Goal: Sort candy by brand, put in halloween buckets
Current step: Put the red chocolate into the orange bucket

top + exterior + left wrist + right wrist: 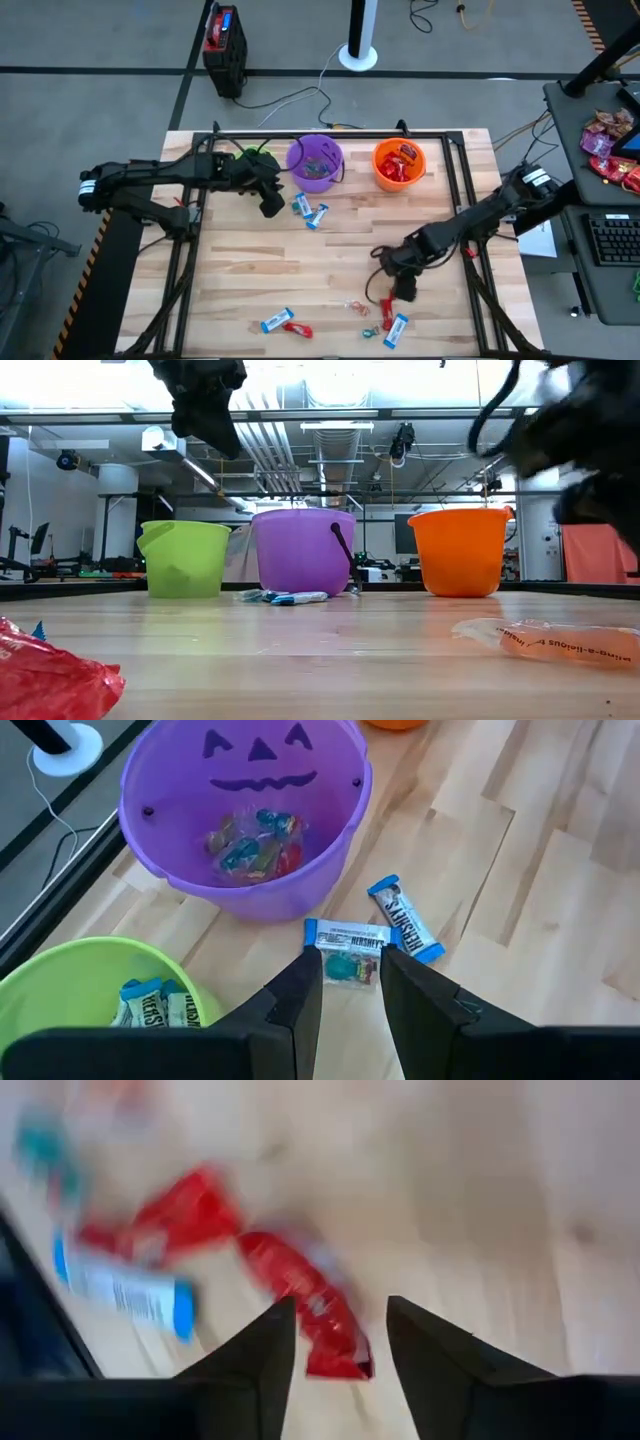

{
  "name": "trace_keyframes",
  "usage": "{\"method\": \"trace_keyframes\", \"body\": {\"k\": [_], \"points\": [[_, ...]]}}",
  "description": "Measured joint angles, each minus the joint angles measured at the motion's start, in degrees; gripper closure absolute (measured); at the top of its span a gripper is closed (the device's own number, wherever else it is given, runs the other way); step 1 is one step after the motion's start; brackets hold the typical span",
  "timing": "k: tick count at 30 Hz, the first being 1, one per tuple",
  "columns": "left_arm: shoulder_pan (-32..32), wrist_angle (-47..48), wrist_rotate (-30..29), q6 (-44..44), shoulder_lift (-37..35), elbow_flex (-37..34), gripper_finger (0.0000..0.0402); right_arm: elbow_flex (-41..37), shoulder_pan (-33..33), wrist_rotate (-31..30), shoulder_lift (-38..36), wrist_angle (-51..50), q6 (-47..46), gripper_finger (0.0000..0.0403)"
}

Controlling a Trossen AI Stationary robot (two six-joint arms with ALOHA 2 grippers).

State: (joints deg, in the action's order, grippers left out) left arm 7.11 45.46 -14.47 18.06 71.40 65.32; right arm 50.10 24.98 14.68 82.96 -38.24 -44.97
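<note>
The left gripper hangs above the table just in front of the green bucket, fingers apart with nothing between them, over blue-and-white candies lying beside the purple bucket, which holds clear-wrapped pieces. The orange bucket holds red ones. Toward the right, the right gripper is low over the near table, fingers apart on either side of a red candy; more candies lie scattered nearby.

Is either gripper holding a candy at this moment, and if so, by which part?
Neither. The right gripper stands open around a red candy on the table. The left gripper hangs empty above blue-and-white candies.
</note>
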Motion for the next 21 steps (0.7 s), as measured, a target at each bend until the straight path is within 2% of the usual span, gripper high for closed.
{"method": "trace_keyframes", "body": {"k": [3,5,9,15,18,21], "points": [[-0.1,0.1,0.0,0.2,-0.4,0.0,0.0313,1.4,2.5,0.0,0.3,-0.2,15.8,0.0230],[-0.3,0.2,0.0,0.7,-1.0,0.0,0.0313,1.7,3.3,-0.6,1.0,-0.1,19.9,0.0216],[-0.7,0.3,0.0,0.9,-1.6,0.0,0.0313,1.2,4.3,-2.5,3.9,-1.0,21.8,0.0199],[-0.7,0.4,0.0,0.9,-1.8,0.0,0.0313,1.1,4.2,-2.1,9.7,-0.1,22.0,0.0205],[-0.7,0.4,0.0,0.9,-1.8,0.0,0.0313,1.2,4.2,-2.4,12.1,-0.1,19.3,0.0221],[-0.7,0.4,0.0,0.9,-1.8,0.0,0.0313,1.4,4.2,-2.8,12.6,-0.2,18.0,0.0259]]}}
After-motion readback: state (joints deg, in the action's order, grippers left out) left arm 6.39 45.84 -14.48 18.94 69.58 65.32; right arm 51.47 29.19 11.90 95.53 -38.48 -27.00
